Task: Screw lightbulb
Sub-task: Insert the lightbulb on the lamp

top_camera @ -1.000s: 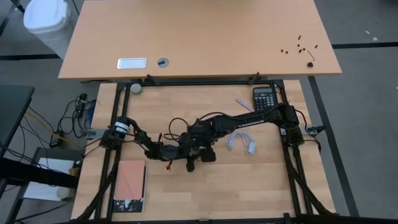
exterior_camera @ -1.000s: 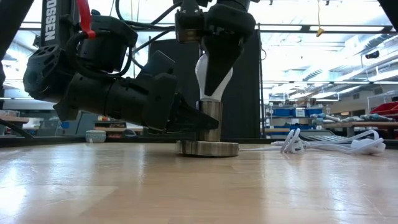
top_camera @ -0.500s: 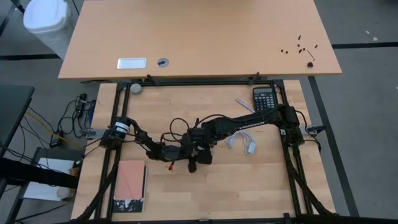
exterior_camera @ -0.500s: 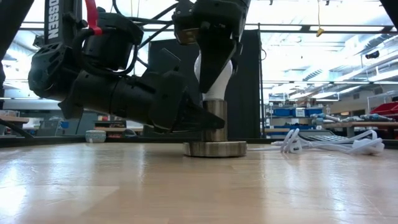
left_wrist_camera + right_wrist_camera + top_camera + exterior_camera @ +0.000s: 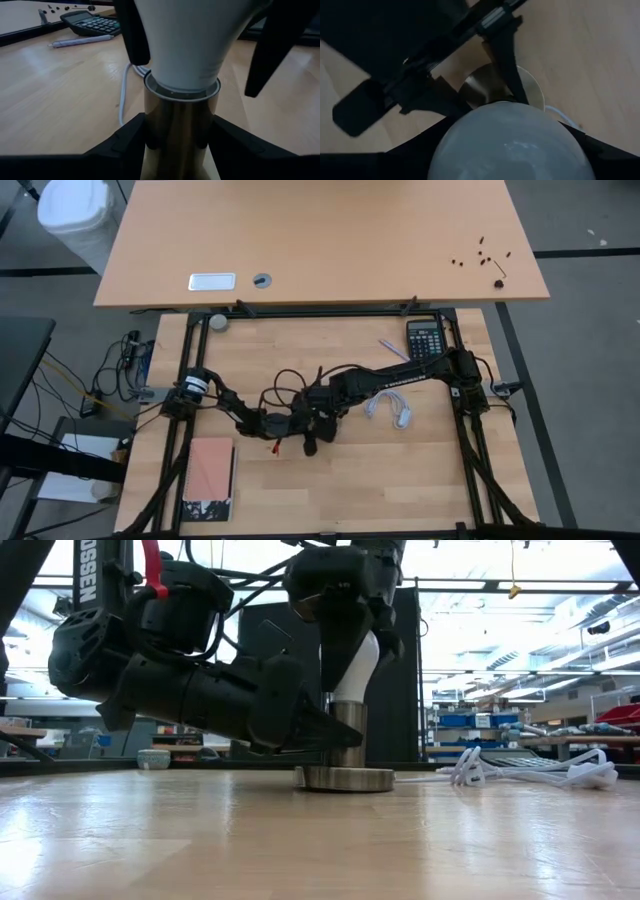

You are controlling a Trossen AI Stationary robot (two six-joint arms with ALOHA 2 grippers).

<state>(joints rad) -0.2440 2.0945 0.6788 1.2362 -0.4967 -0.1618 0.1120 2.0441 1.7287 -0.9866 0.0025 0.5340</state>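
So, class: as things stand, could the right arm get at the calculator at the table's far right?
Probably not right away: the right gripper is shut on the lightbulb seated in the socket. Also, a pen and a white cable lie on the wood toward the calculator.

White lightbulb point(image 5: 352, 670), upright, narrow end down in metal socket point(image 5: 345, 735)

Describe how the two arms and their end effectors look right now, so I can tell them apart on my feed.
Both arms are matte black with chunky jointed links. The left arm carries white lettering, a red cable loop and black cables. The left end effector has two dark wedge-shaped fingers. The right end effector has dark tapering fingers; white lettering runs along its arm.
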